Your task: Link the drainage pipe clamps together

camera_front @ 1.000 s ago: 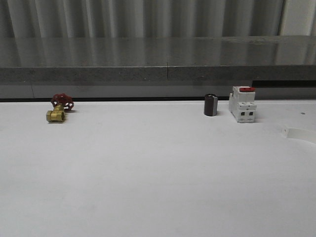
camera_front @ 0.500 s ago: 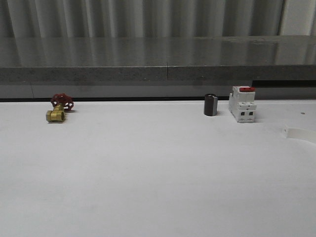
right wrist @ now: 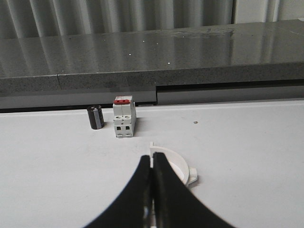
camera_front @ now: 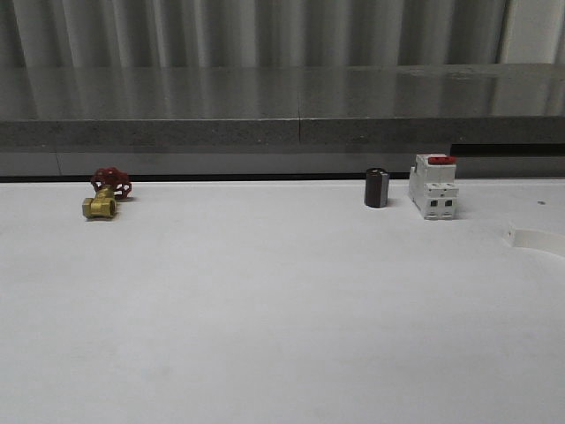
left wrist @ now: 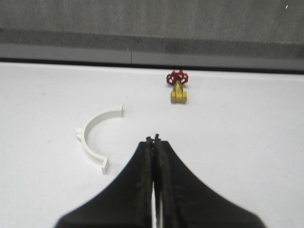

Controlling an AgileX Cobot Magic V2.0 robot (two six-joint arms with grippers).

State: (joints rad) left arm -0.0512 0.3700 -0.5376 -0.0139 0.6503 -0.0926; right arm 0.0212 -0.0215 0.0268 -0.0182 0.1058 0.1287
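One white half-ring drainage pipe clamp (left wrist: 92, 135) lies flat on the white table, beside and slightly ahead of my left gripper (left wrist: 153, 139). That gripper is shut and empty, and it hovers clear of the clamp. The other clamp half (right wrist: 179, 163) lies just beyond my right gripper (right wrist: 152, 156), and the dark fingers partly hide it. One end tab stands right at the fingertips. The right gripper is shut with nothing visible between its fingers. In the front view, a sliver of this clamp (camera_front: 535, 238) shows at the right edge.
A brass valve with a red handle (camera_front: 103, 196) sits at the back left, also seen ahead of the left gripper as the valve (left wrist: 178, 86). A black cylinder (camera_front: 377, 187) and a white block with a red switch (camera_front: 433, 186) stand at the back right. A grey ledge (camera_front: 282, 132) runs behind the table.
The clamp sliver at the right edge of the front view looks the same as a second ago. Nothing else has moved.
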